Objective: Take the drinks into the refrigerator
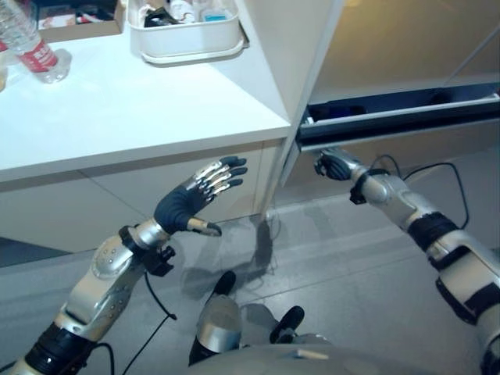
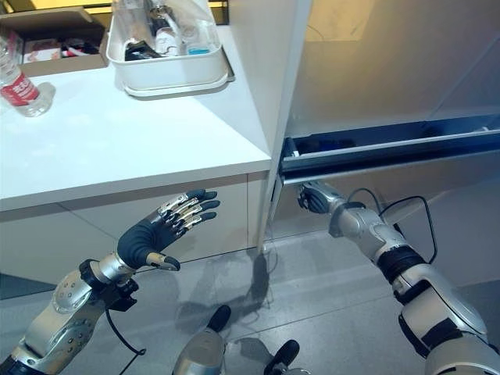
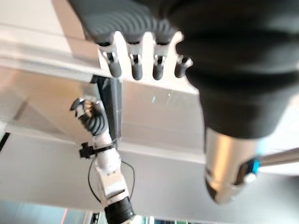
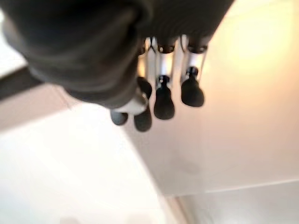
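Upper left in the left eye view, a clear bottle [image 1: 31,47] with a red label stands upright on the counter [image 1: 133,109]. The left hand [image 1: 195,195] spreads open; the right hand [image 3: 91,114] is curled, holding nothing.

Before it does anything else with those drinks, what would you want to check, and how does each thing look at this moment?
1. Bottle to fetch: ok. A clear bottle with a red label stands on the white counter, far corner.
2. Left hand free: ok. Fingers straight, holding nothing, below the counter's front edge.
3. Right hand free: ok. Fingers curled, nothing in them, just under the dark door edge.
4. Refrigerator open enough: cannot tell. Its inside is not visible.
5. Path along the counter: ok, probably. The white tray of items sits at the back, beside the bottle's route.
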Robot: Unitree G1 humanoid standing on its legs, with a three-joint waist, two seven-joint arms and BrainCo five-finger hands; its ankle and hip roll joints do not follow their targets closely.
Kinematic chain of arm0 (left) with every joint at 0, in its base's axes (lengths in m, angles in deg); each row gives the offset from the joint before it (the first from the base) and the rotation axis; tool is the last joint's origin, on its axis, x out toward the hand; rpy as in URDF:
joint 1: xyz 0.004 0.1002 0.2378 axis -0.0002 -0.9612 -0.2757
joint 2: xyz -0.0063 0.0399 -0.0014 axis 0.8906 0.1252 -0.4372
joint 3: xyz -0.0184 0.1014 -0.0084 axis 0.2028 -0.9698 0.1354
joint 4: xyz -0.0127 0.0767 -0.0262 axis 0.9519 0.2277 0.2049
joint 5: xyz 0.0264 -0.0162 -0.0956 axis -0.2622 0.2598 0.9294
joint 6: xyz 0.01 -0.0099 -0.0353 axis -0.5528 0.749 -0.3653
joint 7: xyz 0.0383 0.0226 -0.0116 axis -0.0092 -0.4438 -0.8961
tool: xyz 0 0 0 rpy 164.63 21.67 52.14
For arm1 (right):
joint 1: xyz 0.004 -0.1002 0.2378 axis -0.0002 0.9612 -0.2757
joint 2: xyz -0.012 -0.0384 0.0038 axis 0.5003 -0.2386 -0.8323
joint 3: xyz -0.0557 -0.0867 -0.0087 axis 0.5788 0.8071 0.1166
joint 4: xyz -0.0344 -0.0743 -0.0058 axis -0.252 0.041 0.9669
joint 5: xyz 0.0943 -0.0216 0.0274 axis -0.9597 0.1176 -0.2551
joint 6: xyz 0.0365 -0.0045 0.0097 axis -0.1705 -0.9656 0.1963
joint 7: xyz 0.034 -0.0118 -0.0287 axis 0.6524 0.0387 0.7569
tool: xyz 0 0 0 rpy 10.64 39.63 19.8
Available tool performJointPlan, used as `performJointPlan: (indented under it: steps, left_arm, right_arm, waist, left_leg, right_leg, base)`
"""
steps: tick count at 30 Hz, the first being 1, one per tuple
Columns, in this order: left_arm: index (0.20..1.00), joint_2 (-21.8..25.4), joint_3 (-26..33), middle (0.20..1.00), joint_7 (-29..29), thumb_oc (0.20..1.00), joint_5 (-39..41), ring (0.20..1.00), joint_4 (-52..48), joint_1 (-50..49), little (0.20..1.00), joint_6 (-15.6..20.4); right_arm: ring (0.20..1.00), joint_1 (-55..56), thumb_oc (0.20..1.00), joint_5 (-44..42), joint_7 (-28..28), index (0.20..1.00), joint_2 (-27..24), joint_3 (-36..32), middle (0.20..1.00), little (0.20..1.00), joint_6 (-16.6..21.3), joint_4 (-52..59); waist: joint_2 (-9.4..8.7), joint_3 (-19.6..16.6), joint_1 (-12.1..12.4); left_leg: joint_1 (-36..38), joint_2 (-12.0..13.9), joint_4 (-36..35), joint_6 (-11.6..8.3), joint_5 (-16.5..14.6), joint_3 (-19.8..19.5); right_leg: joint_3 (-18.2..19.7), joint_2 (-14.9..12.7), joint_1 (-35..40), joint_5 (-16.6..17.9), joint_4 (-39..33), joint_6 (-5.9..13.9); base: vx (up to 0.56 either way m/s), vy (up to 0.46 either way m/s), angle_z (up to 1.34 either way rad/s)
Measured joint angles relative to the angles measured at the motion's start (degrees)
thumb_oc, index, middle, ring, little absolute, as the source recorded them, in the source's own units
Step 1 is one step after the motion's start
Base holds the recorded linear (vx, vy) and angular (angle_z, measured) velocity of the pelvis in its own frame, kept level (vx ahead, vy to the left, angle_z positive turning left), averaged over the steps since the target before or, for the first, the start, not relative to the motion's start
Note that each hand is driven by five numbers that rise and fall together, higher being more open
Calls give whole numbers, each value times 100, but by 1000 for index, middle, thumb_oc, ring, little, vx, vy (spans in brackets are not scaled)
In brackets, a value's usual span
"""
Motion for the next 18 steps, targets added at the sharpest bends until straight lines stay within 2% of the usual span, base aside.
performJointPlan:
  steps: [1,3,4,5,6,8,12,14,16,18]
  left_arm:
    - [1000,-2,1,1000,4,1000,0,1000,1,0,1000,0]
    - [1000,-3,6,1000,33,1000,-7,1000,2,5,1000,-1]
    - [1000,-2,9,1000,53,1000,-11,1000,0,-3,1000,0]
    - [1000,-3,31,1000,67,1000,-12,1000,5,-38,1000,2]
    - [1000,-3,32,1000,89,1000,-15,1000,6,-51,1000,3]
    - [1000,-3,40,1000,114,1000,-23,1000,6,-45,1000,10]
    - [1000,-2,55,1000,126,1000,-123,1000,12,-76,1000,28]
    - [1000,-6,88,1000,167,1000,-165,1000,51,-156,1000,42]
    - [1000,-19,171,1000,190,1000,-241,1000,78,-241,1000,56]
    - [1000,-77,211,1000,226,1000,-419,1000,469,-237,1000,156]
  right_arm:
    - [200,52,200,-27,1,200,4,-20,200,200,0,23]
    - [511,465,511,-120,17,511,34,-241,511,511,-2,86]
    - [1000,958,1000,-209,47,1000,41,-526,1000,1000,-12,255]
    - [1000,1441,1000,-342,39,1000,99,-927,1000,1000,-4,483]
    - [1000,1652,1000,-439,38,1000,97,-969,1000,1000,-4,501]
    - [1000,2092,1000,-536,62,1000,92,-1028,1000,1000,-29,510]
    - [1000,3048,1000,-796,60,1000,264,-1710,1000,1000,-15,596]
    - [1000,3491,1000,-1022,63,1000,401,-1878,1000,1000,-25,497]
    - [1000,3592,1000,-1176,44,1000,640,-2087,1000,1000,-46,348]
    - [1000,3793,1000,-1384,57,1000,866,-2128,1000,1000,-27,38]
  waist:
    - [1,0,-2]
    - [1,0,-30]
    - [-3,2,-40]
    - [-3,3,-31]
    - [-4,4,-48]
    - [-16,10,-209]
    - [-40,14,-530]
    - [-72,8,-773]
    - [-102,-14,-815]
    - [-156,-60,-1012]
  left_leg:
    - [-1,-15,0,8,6,-1]
    - [0,-78,-5,40,24,4]
    - [-1,-87,-11,70,26,25]
    - [-2,-109,-21,90,29,64]
    - [0,-125,-21,102,23,89]
    - [3,-170,-25,112,28,116]
    - [42,-153,-39,126,22,192]
    - [137,-100,-63,142,5,422]
    - [193,-59,-108,143,3,581]
    - [223,-17,-122,133,-6,755]
  right_leg:
    - [0,-15,11,-8,14,8]
    - [5,-91,40,-69,90,66]
    - [11,-115,34,-97,127,100]
    - [12,-164,36,-117,151,121]
    - [23,-169,32,-124,162,131]
    - [25,-188,32,-126,163,149]
    - [55,-186,46,-128,163,152]
    - [253,-161,15,-112,163,132]
    - [385,-137,-17,-100,161,116]
    - [563,-101,-84,-61,138,86]
  base:
    - [-2,35,31]
    - [-13,27,27]
    - [-16,25,17]
    - [-10,23,7]
    - [0,0,0]
    - [0,0,0]
    - [-26,32,-8]
    - [-36,51,-42]
    - [-28,37,-43]
    - [-23,46,-51]
